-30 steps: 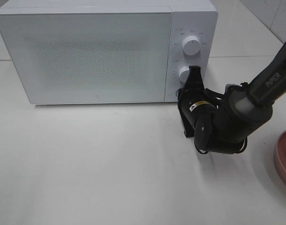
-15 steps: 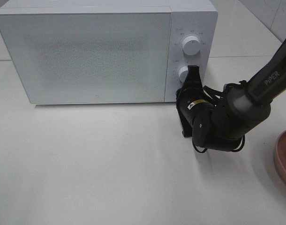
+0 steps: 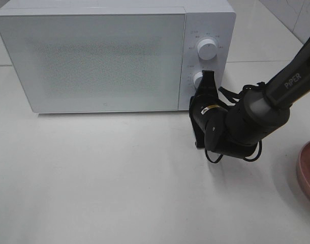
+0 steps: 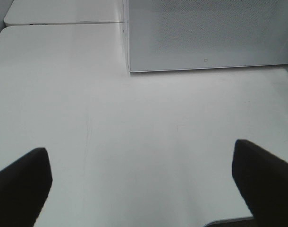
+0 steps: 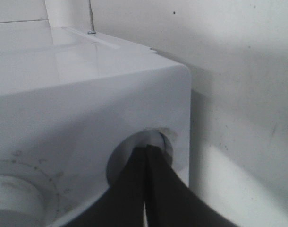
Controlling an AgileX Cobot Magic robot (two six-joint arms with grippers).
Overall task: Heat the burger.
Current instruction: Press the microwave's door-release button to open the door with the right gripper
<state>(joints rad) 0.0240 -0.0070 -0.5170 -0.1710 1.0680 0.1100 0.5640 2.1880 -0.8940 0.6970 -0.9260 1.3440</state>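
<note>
Burger shows in no view; microwave (image 3: 94, 61) is shut. Right tool (image 3: 209, 76), fingers together, has its tip at the microwave's lower dial (image 3: 197, 80). Left tool (image 4: 144, 189) is spread apart over the bench (image 4: 134, 118) before the microwave.

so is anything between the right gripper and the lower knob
Nothing visible: the right gripper has its tips at the lower knob. The microwave door is shut, and no burger shows.
</note>
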